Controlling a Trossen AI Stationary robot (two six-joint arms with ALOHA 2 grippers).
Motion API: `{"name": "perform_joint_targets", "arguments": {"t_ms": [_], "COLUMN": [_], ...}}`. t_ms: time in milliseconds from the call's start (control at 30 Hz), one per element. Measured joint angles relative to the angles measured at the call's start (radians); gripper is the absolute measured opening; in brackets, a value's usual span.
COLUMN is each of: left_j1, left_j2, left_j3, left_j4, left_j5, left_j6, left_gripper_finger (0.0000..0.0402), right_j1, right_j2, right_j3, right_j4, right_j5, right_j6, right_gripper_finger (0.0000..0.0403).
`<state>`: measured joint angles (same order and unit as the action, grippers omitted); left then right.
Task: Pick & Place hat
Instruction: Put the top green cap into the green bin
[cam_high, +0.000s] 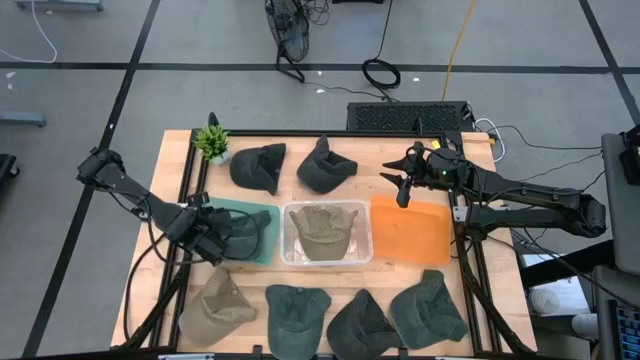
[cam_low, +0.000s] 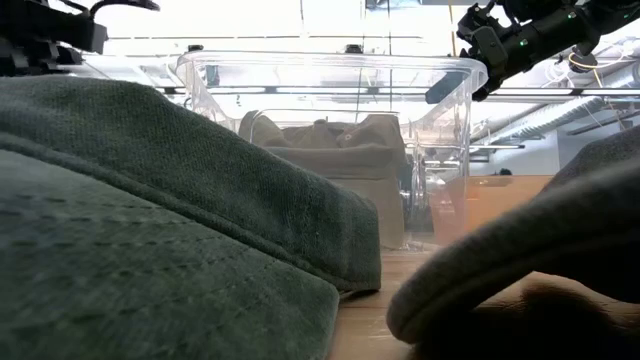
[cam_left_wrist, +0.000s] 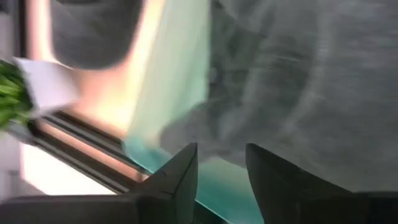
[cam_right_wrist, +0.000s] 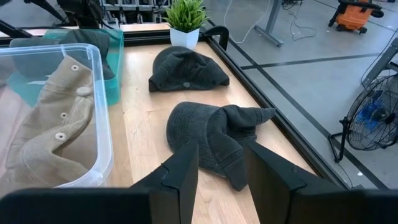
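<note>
Several caps lie on the wooden table. A dark grey cap (cam_high: 248, 232) sits in a teal bin (cam_high: 262, 250); in the left wrist view the cap (cam_left_wrist: 298, 87) fills the space just ahead. My left gripper (cam_high: 220, 241) (cam_left_wrist: 221, 171) is open at the bin's left edge, low over the teal wall. A tan cap (cam_high: 322, 230) (cam_right_wrist: 59, 118) lies in the clear bin (cam_high: 290, 245). My right gripper (cam_high: 399, 187) (cam_right_wrist: 221, 177) is open, raised above the far edge of the orange tray (cam_high: 410, 232), and holds nothing. It points toward a dark cap (cam_right_wrist: 211, 140).
Two dark caps (cam_high: 258, 166) (cam_high: 326, 166) and a potted plant (cam_high: 212, 142) stand along the far side. A tan cap (cam_high: 215, 305) and three dark green caps (cam_high: 297, 312) (cam_high: 360, 320) (cam_high: 430, 308) line the near edge and fill the low view's foreground (cam_low: 150, 230). Black rails frame the table.
</note>
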<state>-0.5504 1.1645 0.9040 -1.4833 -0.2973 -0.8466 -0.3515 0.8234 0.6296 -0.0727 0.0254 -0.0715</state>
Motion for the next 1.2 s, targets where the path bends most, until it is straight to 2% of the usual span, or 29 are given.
{"name": "perform_joint_targets", "arguments": {"t_ms": [133, 233, 333, 467, 633, 867, 1200], "left_j1": [-0.004, -0.008, -0.007, 0.000, 0.014, 0.043, 0.102], "left_j2": [0.000, -0.001, -0.001, 0.042, 0.089, 0.089, 0.089], "left_j3": [0.077, 0.118, 0.097, 0.019, -0.056, -0.108, -0.209], "left_j4": [0.076, 0.189, 0.347, 0.493, 0.461, 0.383, 0.390], "left_j5": [0.090, 0.085, 0.036, 0.131, 0.152, 0.148, 0.128], "left_j6": [-0.038, -0.153, -0.290, -0.360, -0.402, -0.434, -0.454], "left_gripper_finger": [0.0129, 0.0109, 0.0091, 0.0070, 0.0044, 0.0006, 0.0043], "right_j1": [0.000, 0.000, 0.000, 0.000, 0.000, 0.000, 0.000], "right_j2": [0.000, 0.000, 0.000, 0.000, 0.000, 0.000, 0.000], "right_j3": [0.000, 0.000, 0.000, 0.000, 0.000, 0.000, 0.000], "right_j4": [0.000, 0.000, 0.000, -0.017, -0.015, -0.005, -0.006], "right_j5": [0.005, 0.005, 0.005, 0.001, 0.000, 0.000, 0.000], "right_j6": [0.000, 0.010, 0.047, 0.079, 0.079, 0.066, 0.056], "right_gripper_finger": [0.0116, 0.0116, 0.0116, 0.0116, 0.0116, 0.0116, 0.0116]}}
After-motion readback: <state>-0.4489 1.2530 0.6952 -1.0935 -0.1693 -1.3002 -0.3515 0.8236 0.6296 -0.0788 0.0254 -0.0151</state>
